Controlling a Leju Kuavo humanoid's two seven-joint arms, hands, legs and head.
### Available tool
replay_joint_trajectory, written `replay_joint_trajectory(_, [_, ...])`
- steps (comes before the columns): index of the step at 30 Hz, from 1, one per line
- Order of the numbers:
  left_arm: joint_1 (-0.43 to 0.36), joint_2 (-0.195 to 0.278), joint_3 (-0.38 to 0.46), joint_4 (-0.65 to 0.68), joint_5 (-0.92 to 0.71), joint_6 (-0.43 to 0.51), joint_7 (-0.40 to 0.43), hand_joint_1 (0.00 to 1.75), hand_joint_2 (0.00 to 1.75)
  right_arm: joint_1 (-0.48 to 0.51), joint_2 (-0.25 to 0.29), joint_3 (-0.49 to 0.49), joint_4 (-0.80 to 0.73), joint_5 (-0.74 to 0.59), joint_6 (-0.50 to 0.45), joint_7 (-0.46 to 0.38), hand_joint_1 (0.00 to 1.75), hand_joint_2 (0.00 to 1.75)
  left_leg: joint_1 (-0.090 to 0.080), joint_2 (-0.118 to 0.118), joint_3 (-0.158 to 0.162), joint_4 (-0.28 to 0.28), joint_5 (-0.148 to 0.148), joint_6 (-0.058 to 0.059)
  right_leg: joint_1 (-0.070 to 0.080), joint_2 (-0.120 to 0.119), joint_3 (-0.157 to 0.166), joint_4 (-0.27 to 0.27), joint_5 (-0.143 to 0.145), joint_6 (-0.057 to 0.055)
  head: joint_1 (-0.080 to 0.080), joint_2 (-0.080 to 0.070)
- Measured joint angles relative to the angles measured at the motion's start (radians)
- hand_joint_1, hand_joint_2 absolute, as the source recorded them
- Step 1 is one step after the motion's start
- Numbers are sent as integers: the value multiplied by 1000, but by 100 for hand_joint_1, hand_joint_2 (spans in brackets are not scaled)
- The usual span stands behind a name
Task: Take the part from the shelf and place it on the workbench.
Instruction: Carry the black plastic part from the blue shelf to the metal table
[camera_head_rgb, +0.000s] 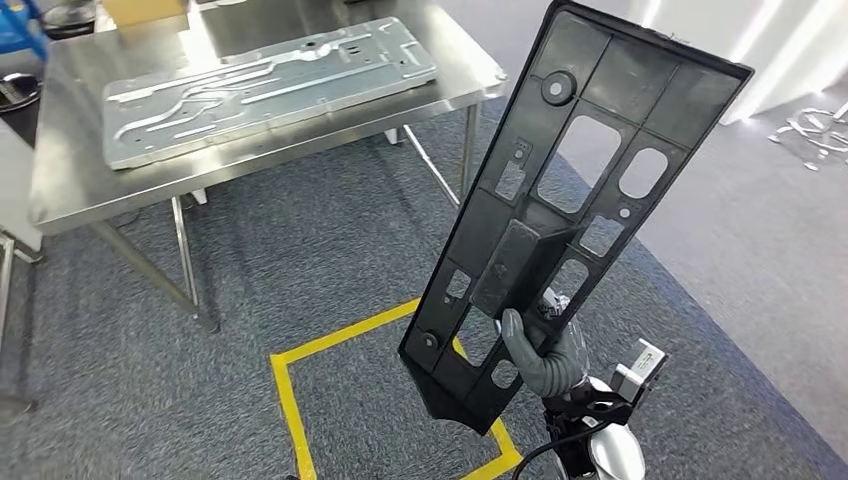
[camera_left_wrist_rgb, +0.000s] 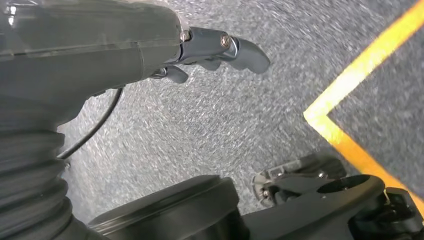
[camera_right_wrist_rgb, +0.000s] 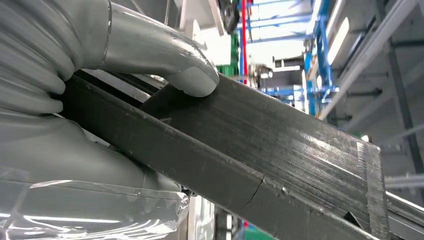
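The part is a long black plastic panel (camera_head_rgb: 520, 260) with several cut-outs. My right hand (camera_head_rgb: 545, 360) grips it near its lower end and holds it upright and tilted over the carpet, to the right of the workbench (camera_head_rgb: 70, 180). In the right wrist view the thumb (camera_right_wrist_rgb: 185, 75) presses on the panel's dark ribbed edge (camera_right_wrist_rgb: 280, 145). My left hand (camera_left_wrist_rgb: 210, 50) hangs over the grey carpet, fingers apart, with nothing in it.
A large stamped metal plate (camera_head_rgb: 270, 85) lies across the steel workbench, leaving bare strips at the front and left. Yellow tape (camera_head_rgb: 285, 400) marks a square on the carpet below the panel. A wheeled metal base stands on the floor at far right.
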Motion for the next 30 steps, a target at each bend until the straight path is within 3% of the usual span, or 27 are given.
replay_joint_trajectory(2, [4,1,0,0,-2,1,1,0,175,0,0,1,0,0,0,0,175,175,6,23,60,-119,67,-5,-2,-21,3,6,-5,7,0,0])
replay_joint_trajectory(4, [11,3,0,0,-2,2,4,0,175,0,0,2,0,0,0,0,175,175,2,53,113,-232,107,1,0,-35,3,13,-10,17,0,0])
replay_joint_trajectory(5, [13,4,1,0,-2,2,4,0,175,0,0,2,0,0,0,0,175,175,-1,59,122,-256,111,8,2,-42,3,15,-11,22,1,0])
replay_joint_trajectory(8, [17,5,1,0,-2,2,3,0,175,-1,0,5,-1,1,0,0,175,175,-5,33,117,-262,115,33,0,-59,7,15,-13,40,2,0])
replay_joint_trajectory(10, [17,5,1,0,-2,2,3,0,175,-2,0,7,-2,1,0,0,175,175,-2,15,119,-269,124,47,-5,-23,-5,52,-43,49,2,0])
replay_joint_trajectory(12, [15,4,1,0,-2,2,3,0,175,0,-1,7,-3,1,0,-1,175,175,-2,-2,119,-270,130,56,-6,26,-60,170,-109,52,4,0])
replay_joint_trajectory(14, [15,4,1,0,-2,2,2,0,175,5,-3,7,-2,2,-2,-1,175,175,-5,-25,116,-270,132,59,-3,41,-120,290,-150,50,5,0])
replay_joint_trajectory(15, [15,4,1,0,-2,2,2,0,175,8,-3,7,-2,2,-3,-2,175,175,-7,-39,116,-270,132,60,-1,44,-129,302,-142,47,5,0])
replay_joint_trajectory(16, [14,3,1,0,-2,2,2,0,175,10,-3,7,-2,2,-4,-2,175,175,-9,-53,117,-269,132,60,1,47,-117,274,-115,42,5,0])
replay_joint_trajectory(18, [13,0,1,0,-1,2,1,0,175,12,-4,8,-2,2,-4,-5,175,175,-12,-79,120,-268,132,59,6,80,-57,139,-41,24,5,0])
replay_joint_trajectory(19, [12,-2,1,0,-1,2,1,0,175,13,-4,8,-2,0,-4,-6,175,175,-14,-89,120,-267,131,57,7,97,-29,77,-18,16,5,0])
replay_joint_trajectory(21, [12,-6,2,0,0,3,0,0,175,13,-4,8,-2,-13,-4,-9,175,175,-12,-103,114,-266,130,48,10,114,-6,21,-10,8,6,0])
replay_joint_trajectory(23, [12,-5,2,0,1,3,-3,0,175,11,-4,8,-2,-29,-4,-10,175,175,-9,-110,109,-265,129,36,9,102,-1,11,-9,6,7,0])
replay_joint_trajectory(25, [12,-3,2,0,-1,3,-5,0,175,10,-3,8,-2,-41,-3,-10,175,175,-12,-76,96,-230,104,25,3,89,8,-2,-6,-1,5,0])
replay_joint_trajectory(27, [8,-2,2,0,-3,1,-7,0,175,11,-2,7,-2,-48,-2,-8,175,175,-11,-27,47,-122,47,16,2,72,15,-8,-9,-7,2,0])
replay_joint_trajectory(29, [1,-1,3,0,-3,-1,-8,0,175,11,-2,6,-1,-53,-1,-6,175,175,-5,-8,-7,-9,6,9,2,55,17,-6,-16,-7,1,0])
replay_joint_trajectory(30, [-1,-1,3,0,-4,-2,-9,0,175,11,-2,6,0,-54,0,-5,175,175,-2,-5,-13,6,11,5,2,49,18,-3,-20,-5,1,0])
